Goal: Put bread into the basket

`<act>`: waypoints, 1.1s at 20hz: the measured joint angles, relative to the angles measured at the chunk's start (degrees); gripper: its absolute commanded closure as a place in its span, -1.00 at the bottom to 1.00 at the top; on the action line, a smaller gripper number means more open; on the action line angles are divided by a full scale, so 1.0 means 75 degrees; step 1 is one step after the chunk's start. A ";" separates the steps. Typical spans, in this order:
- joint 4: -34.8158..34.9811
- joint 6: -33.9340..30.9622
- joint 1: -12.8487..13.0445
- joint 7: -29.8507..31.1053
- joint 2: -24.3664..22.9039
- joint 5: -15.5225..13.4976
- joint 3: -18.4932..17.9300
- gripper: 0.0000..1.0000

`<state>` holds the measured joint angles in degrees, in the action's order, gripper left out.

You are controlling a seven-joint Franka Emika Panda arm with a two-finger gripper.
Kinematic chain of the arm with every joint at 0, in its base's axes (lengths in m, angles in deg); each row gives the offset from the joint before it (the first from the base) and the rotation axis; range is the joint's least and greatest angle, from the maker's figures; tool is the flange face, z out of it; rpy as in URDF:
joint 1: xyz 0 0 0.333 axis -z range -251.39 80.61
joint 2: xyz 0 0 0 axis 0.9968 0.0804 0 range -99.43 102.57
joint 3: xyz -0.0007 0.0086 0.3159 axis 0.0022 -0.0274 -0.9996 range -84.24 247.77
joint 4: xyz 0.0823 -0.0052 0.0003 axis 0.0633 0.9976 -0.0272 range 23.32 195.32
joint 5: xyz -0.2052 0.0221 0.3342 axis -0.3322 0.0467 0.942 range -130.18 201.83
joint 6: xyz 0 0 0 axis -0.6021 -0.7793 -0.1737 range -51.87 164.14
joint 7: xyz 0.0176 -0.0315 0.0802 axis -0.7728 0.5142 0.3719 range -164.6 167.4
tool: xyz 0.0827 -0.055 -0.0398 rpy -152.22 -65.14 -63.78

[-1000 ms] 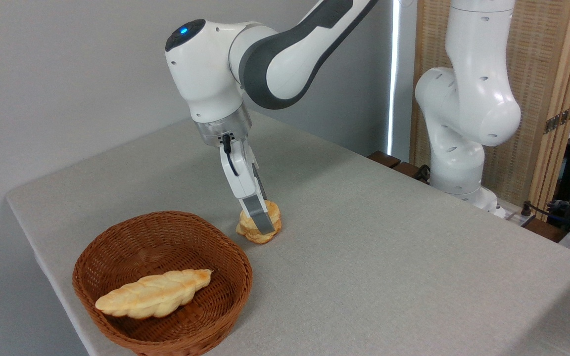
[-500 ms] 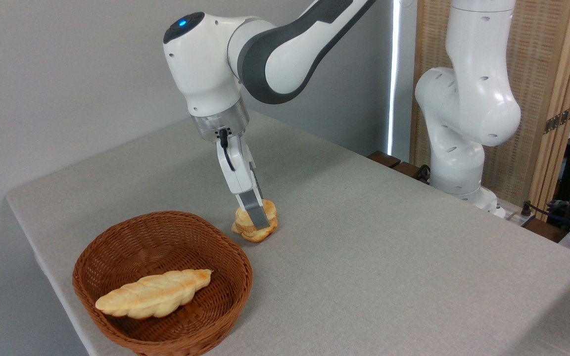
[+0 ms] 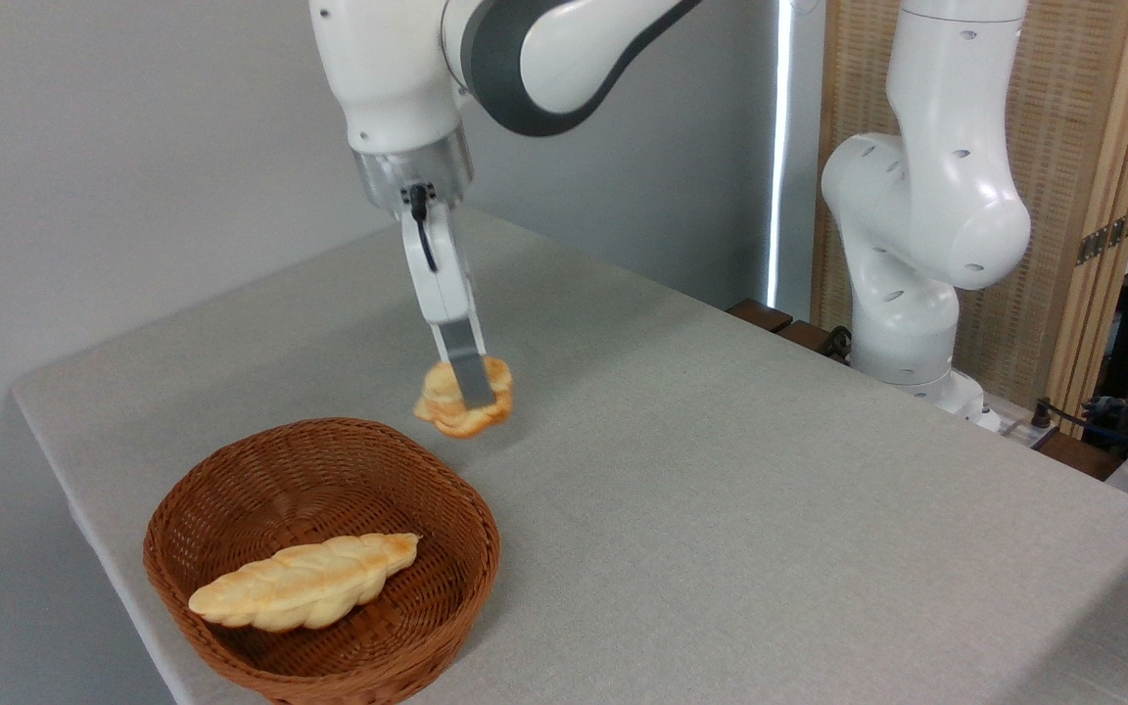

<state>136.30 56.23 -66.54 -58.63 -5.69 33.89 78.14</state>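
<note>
The jaws (image 3: pixel 466 395) are clenched across the middle of the bread (image 3: pixel 461 399), which hangs clear of the worktop (image 3: pixel 721 490) just beyond the basket (image 3: pixel 466 509) rim. It looks light and soft — easily squashed — so a gentle grip across its layered waist suits it.

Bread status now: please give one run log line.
phase: carry | gripper: shut on bread, above table | basket: holds braided loaf | bread not yet in basket

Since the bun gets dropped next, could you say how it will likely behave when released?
The bun hangs pinched in the gripper without sagging, so it is probably light and fairly firm. Its lumpy, rounded shape may roll a little on landing in the basket, beside the loaf.
</note>
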 measured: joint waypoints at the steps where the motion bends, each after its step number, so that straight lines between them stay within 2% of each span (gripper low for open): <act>1: -0.0119 0.0000 0.0000 0.0000 -0.0005 -0.0122 -0.0012 0.03; 5: -0.0625 0.0104 -0.0038 0.0005 -0.0007 -0.0532 -0.0148 0.03; 9: -0.0730 0.0986 -0.0071 0.0375 0.0073 -0.0839 -0.0301 0.03; 15: -0.0731 0.2198 -0.0072 0.1316 0.0489 -0.0901 -0.0304 -0.04; 16: -0.0731 0.2327 -0.0072 0.1403 0.0567 -0.0901 -0.0304 -0.12; 18: -0.0731 0.2579 -0.0074 0.1482 0.0747 -0.0901 -0.0304 -0.70; 19: -0.0731 0.2712 -0.0077 0.1496 0.0847 -0.0902 -0.0307 -0.86; 20: -0.0731 0.2799 -0.0081 0.1508 0.0942 -0.0902 -0.0323 -0.99; 22: -0.0732 0.2869 -0.0089 0.1522 0.1071 -0.0904 -0.0427 -1.00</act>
<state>130.81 77.75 -67.21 -47.22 2.34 27.11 74.94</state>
